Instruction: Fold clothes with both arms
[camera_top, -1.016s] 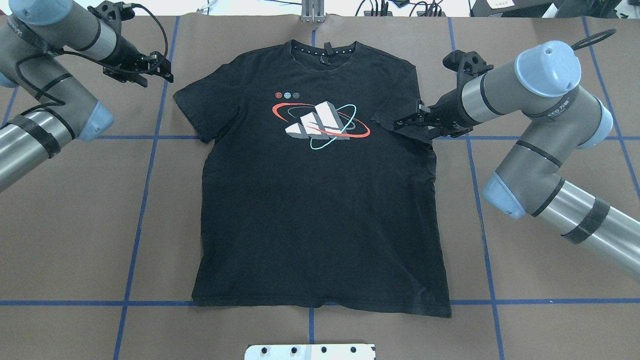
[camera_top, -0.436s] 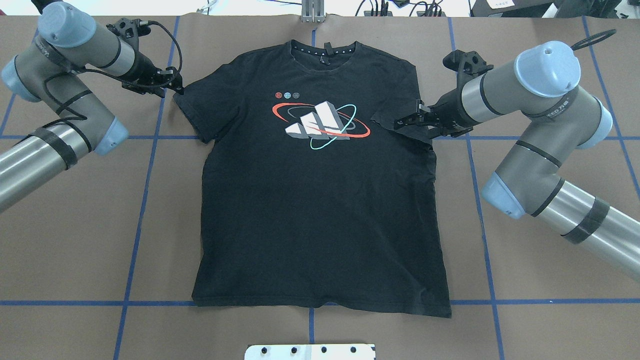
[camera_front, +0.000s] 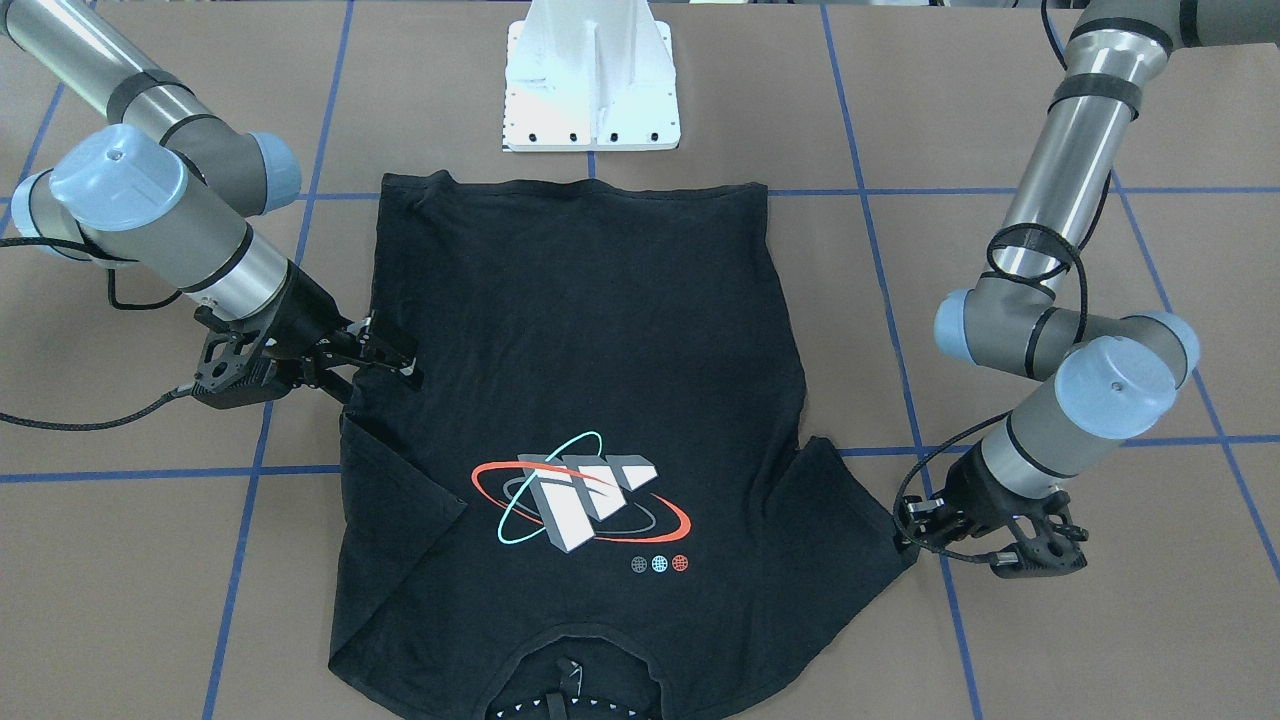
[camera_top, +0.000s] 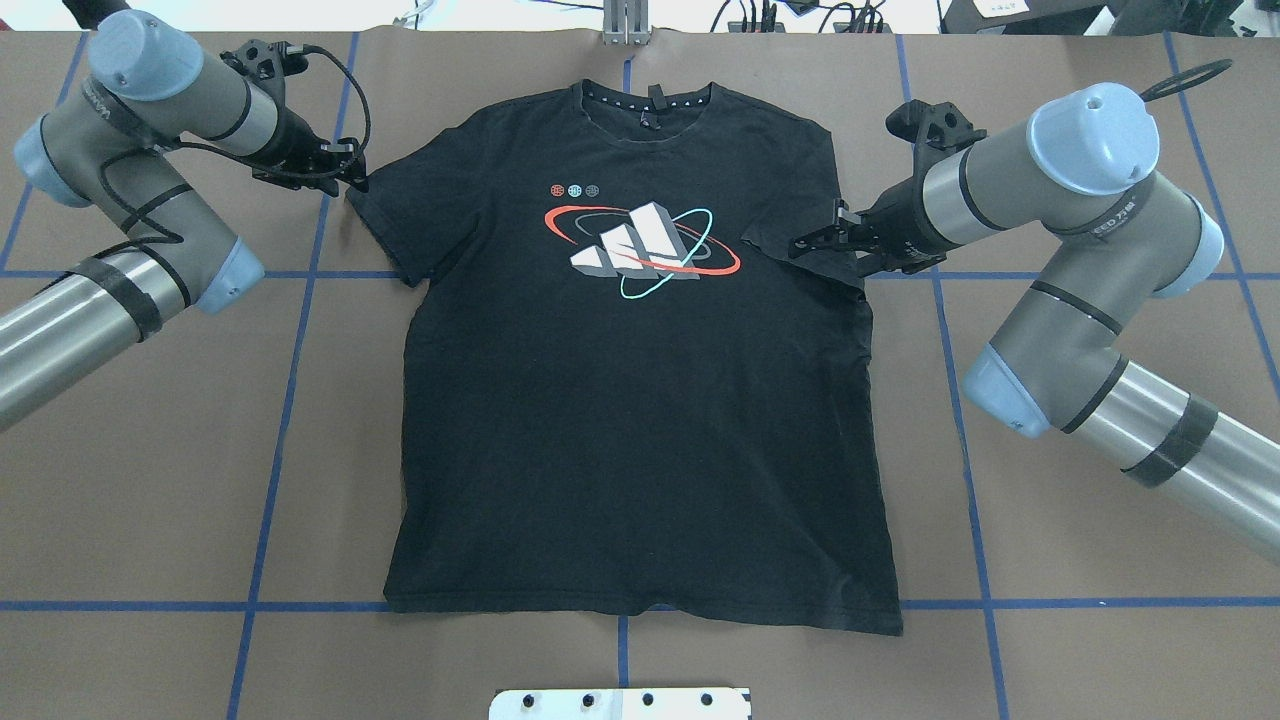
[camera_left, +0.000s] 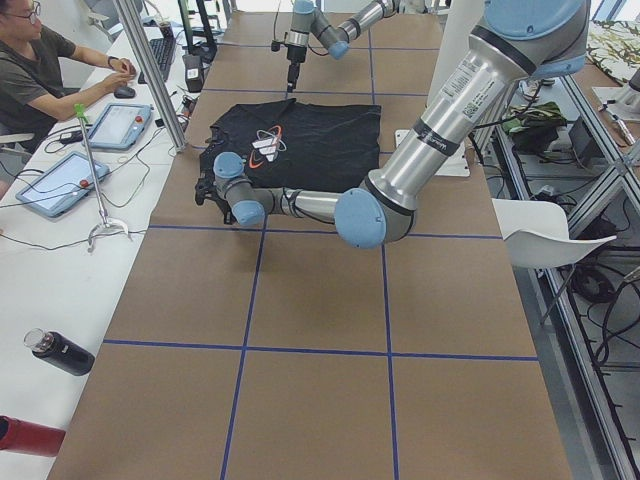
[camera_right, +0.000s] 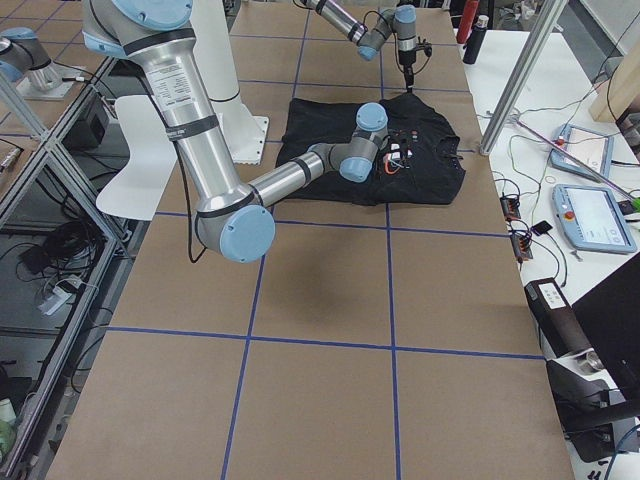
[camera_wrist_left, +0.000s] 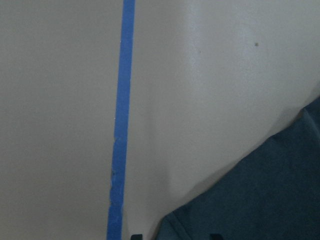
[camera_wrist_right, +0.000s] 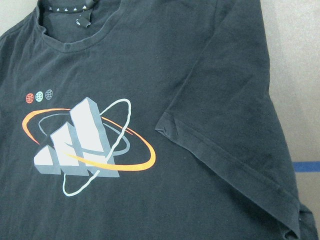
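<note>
The black T-shirt (camera_top: 640, 420) lies flat on the brown table with its ringed block-letter graphic (camera_top: 640, 245) facing up and its collar at the far edge. Its sleeve on my right side is folded inward onto the chest (camera_wrist_right: 210, 130). My right gripper (camera_top: 810, 237) hovers over that folded sleeve, and its fingers look spread in the front-facing view (camera_front: 395, 352). My left gripper (camera_top: 355, 182) is open at the corner of the other sleeve (camera_front: 905, 535). In the left wrist view its two fingertips (camera_wrist_left: 174, 236) straddle the dark sleeve corner (camera_wrist_left: 270, 190).
Blue tape lines (camera_top: 290, 400) grid the brown table. The white base plate (camera_front: 590, 90) stands just in front of the shirt's hem. A side bench along the table's far edge holds tablets, cables and bottles (camera_left: 60, 352), with a person (camera_left: 40, 70) seated there.
My left arm has lowered its gripper to the sleeve corner. The right arm and the shirt have not moved.
</note>
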